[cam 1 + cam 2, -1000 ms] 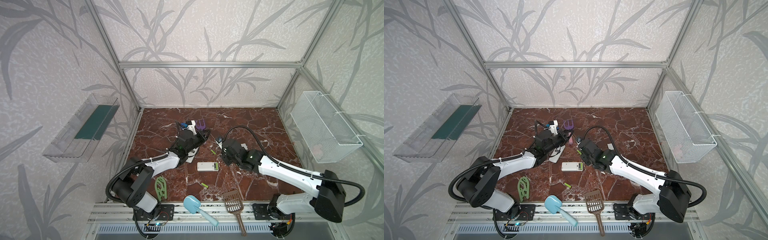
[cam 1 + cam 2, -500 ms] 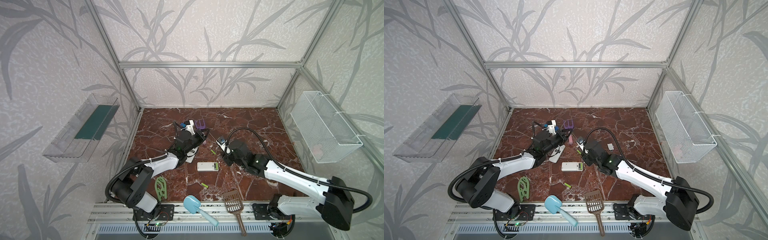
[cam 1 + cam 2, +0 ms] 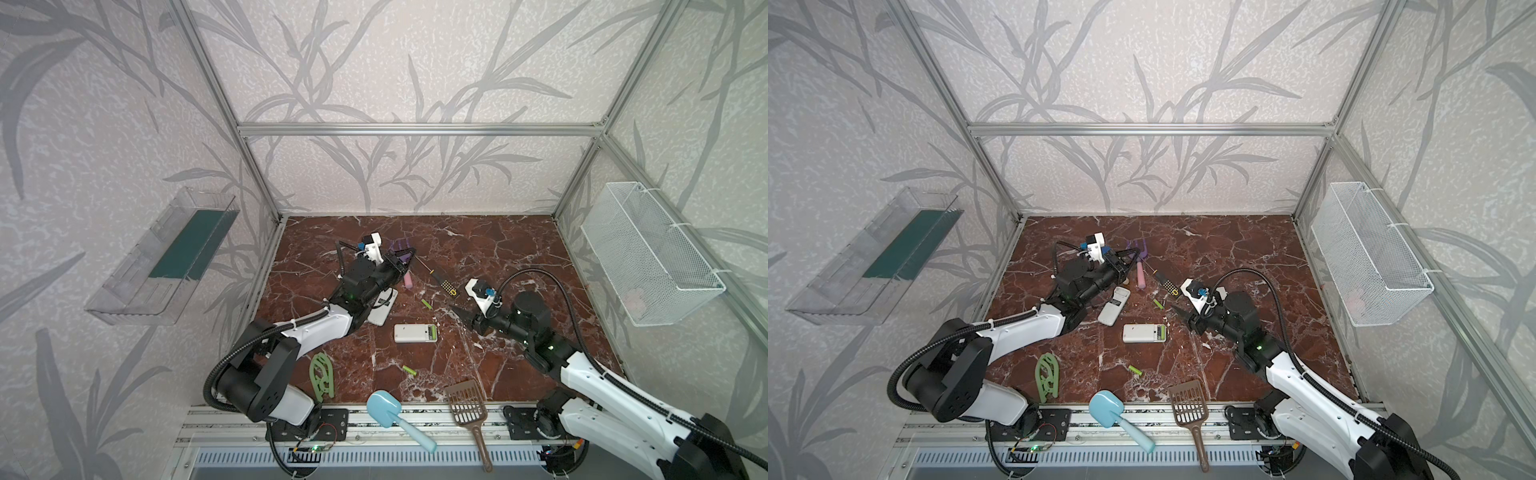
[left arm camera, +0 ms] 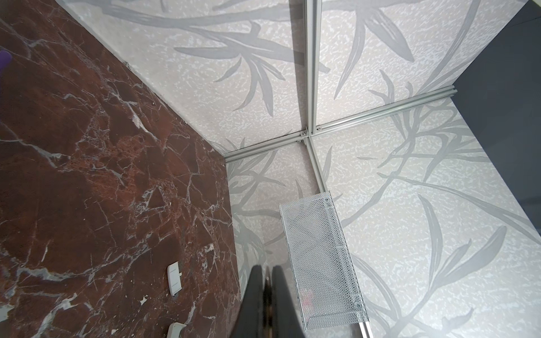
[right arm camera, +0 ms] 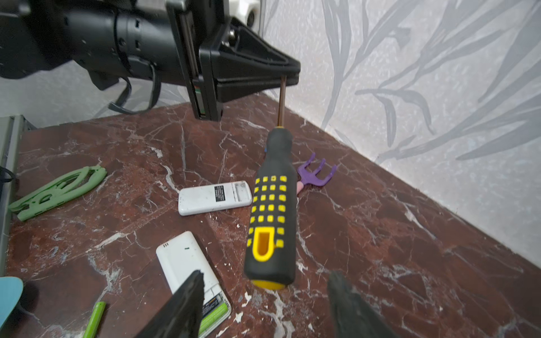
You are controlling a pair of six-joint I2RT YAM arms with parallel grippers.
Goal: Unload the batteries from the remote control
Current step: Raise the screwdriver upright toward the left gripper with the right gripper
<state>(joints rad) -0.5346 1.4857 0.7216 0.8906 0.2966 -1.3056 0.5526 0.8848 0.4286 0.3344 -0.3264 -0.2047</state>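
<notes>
A white remote control (image 3: pixel 409 333) lies mid-floor with its compartment open and a lime-green battery (image 3: pixel 432 332) inside; the right wrist view shows the same remote (image 5: pixel 187 263) and cell (image 5: pixel 215 314). Loose batteries (image 3: pixel 426 304) (image 3: pixel 409 370) lie on the marble. A second remote (image 5: pixel 213 197) has an empty compartment. My left gripper (image 5: pixel 292 73) is shut on the shaft of a yellow-black screwdriver (image 5: pixel 270 222), which hangs above the floor. My right gripper (image 5: pixel 266 276) is open just behind the handle's end, touching nothing.
A purple rake (image 3: pixel 405 266) lies beyond the left gripper. A green plastic piece (image 3: pixel 322 376), a blue scoop (image 3: pixel 388 409) and a brown slotted scoop (image 3: pixel 465 403) sit along the front edge. A wire basket (image 3: pixel 648 257) hangs on the right wall. A battery cover (image 4: pixel 173 278) lies on the floor.
My right gripper has opened, let go of the screwdriver handle and risen a little. The left gripper stays shut on the shaft.
</notes>
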